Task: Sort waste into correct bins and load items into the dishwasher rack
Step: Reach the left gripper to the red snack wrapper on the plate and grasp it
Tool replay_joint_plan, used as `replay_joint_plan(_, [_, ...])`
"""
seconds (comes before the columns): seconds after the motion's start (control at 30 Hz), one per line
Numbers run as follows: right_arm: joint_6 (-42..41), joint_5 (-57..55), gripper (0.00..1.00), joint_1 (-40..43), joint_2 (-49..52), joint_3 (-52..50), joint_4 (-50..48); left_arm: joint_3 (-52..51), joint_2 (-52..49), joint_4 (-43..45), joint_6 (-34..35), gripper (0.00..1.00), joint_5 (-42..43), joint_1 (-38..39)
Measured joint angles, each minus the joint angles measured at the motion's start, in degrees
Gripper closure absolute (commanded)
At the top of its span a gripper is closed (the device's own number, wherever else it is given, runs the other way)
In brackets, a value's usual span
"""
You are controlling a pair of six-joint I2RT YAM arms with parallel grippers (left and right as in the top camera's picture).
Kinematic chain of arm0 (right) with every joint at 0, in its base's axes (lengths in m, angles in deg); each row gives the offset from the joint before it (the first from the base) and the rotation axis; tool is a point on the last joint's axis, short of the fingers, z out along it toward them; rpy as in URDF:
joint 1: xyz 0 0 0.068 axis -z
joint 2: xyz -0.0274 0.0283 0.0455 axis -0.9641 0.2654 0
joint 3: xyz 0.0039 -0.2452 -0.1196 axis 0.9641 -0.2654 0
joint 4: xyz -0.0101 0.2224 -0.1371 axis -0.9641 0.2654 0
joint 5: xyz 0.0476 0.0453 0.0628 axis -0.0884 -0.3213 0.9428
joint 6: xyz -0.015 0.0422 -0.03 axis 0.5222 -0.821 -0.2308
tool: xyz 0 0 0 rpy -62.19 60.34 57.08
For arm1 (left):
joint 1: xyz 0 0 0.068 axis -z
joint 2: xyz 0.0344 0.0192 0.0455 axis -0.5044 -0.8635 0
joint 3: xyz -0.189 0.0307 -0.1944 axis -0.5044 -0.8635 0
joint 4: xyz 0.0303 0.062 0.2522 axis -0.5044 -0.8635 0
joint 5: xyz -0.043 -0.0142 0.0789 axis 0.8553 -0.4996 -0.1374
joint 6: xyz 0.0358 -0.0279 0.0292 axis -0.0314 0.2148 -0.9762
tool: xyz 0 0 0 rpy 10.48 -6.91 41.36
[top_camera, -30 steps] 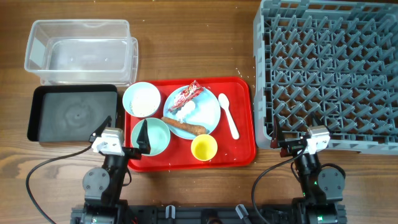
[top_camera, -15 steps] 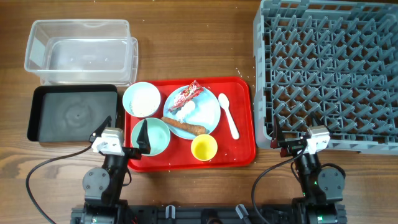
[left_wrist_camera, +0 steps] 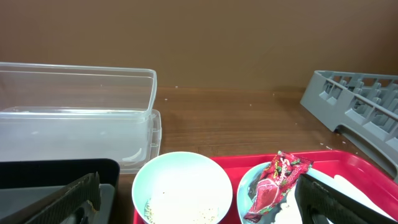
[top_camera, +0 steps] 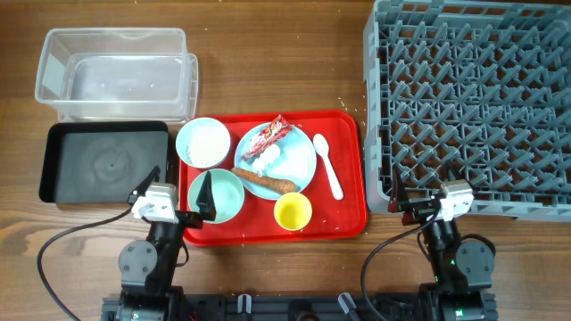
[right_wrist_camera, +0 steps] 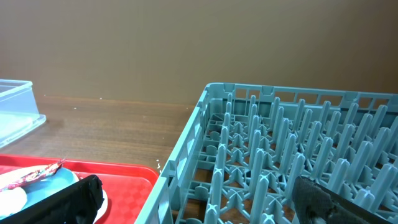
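On the red tray [top_camera: 348, 218] a light-blue plate [top_camera: 299, 150] holds the red-and-white wrapper [top_camera: 272, 135], the orange-brown sausage stick [top_camera: 265, 181] and white rice grains [top_camera: 268, 158]. Beside it lie a white bowl [top_camera: 203, 143] with grains, a pale-green bowl [top_camera: 223, 198], a yellow cup [top_camera: 292, 211] and a white spoon [top_camera: 327, 164]. The clear tub [top_camera: 116, 71] and black tray [top_camera: 103, 162] are at left, the grey rack [top_camera: 473, 98] at right. My left gripper [top_camera: 178, 198] is open at the green bowl's near edge. My right gripper [top_camera: 424, 201] is open at the rack's near edge. The left wrist view shows the white bowl [left_wrist_camera: 182, 186] and wrapper [left_wrist_camera: 273, 185].
Bare wooden table lies between the tub and the rack. Cables loop from both grippers back along the arms. The right wrist view shows the rack's pegs [right_wrist_camera: 280, 162] and the red tray's corner [right_wrist_camera: 130, 180].
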Motion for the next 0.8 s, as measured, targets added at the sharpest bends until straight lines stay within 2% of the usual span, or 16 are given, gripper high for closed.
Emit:
replay_joint_plan(0.47, [-0.48, 0.0, 0.0, 0.0, 0.11, 1.33, 3.08, 0.63, 0.0, -1.31, 0.66, 0.0, -0.04, 0.0])
replay_joint_plan(0.67, [-0.48, 0.02, 0.0, 0.0, 6.6, 11.17, 9.05, 8.46, -4.22, -9.94, 1.44, 0.0, -0.04, 0.0])
replay_joint_plan(0.8, [-0.48, 0.02, 0.0, 0.0, 19.74, 24.09, 16.83, 19.15, -15.93, -16.17, 3.37, 0.0, -0.02, 0.0])
